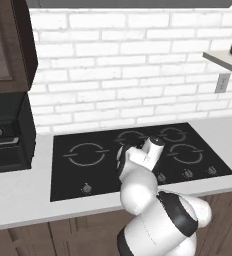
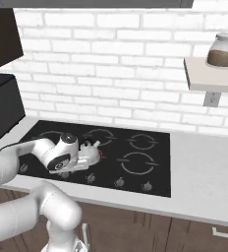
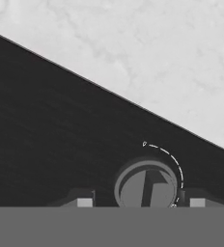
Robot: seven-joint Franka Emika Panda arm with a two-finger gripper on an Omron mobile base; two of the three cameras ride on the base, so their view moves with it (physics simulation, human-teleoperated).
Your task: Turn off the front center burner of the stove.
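Note:
The stove point(image 1: 108, 170) is a glossy black glass cooktop set in the counter, also seen from the other side as the stove point(image 2: 155, 172). My arm and hand hide the front center burner in both base views. In the hand view a small silvery knob point(image 3: 146, 185) with a raised bar sits on the black glass, with a dotted white arc beside it. My gripper point(image 3: 140, 202) is open just above it. One fingertip stands on each side of the knob, apart from it. My hand point(image 2: 69, 152) hangs low over the stove's front row of knobs.
Other knobs point(image 1: 86, 188) point(image 1: 188, 173) line the stove's front edge. A large ring point(image 1: 86, 154) lies at the left, smaller rings point(image 1: 186, 152) at the right. A dark boxy appliance point(image 1: 5, 135) stands on the left. On the right, a wall shelf point(image 2: 209, 78) holds a jar point(image 2: 224, 49).

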